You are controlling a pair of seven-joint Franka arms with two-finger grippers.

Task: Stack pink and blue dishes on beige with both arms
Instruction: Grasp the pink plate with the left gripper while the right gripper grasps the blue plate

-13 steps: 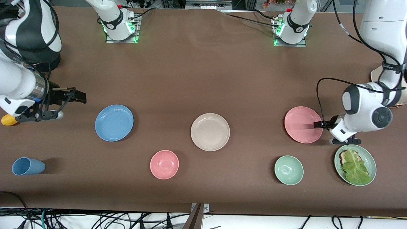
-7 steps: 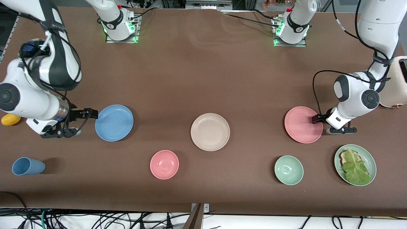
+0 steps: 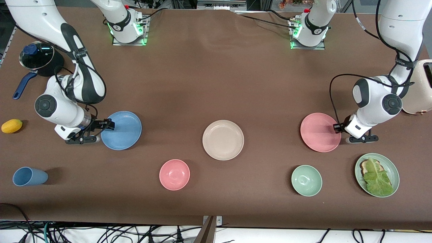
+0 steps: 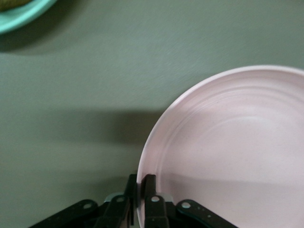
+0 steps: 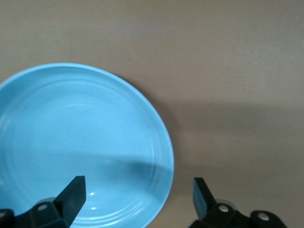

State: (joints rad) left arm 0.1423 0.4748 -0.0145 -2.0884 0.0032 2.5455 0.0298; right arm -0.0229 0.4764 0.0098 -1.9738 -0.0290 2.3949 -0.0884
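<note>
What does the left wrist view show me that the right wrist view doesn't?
Only the left wrist view: the left gripper with its jaws shut on the rim of the pink plate, plus an edge of the green plate.

Only the right wrist view: the right gripper with its jaws open and spread wide, one over the blue plate, the other over bare table; nothing gripped yet.

Both: the brown table under a plate, seen from close above.

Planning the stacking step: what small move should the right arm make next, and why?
Probably lower the right end effector to the blue plate's rim: its open fingers straddle the rim from above, while the left end effector already pinches the pink plate.
</note>
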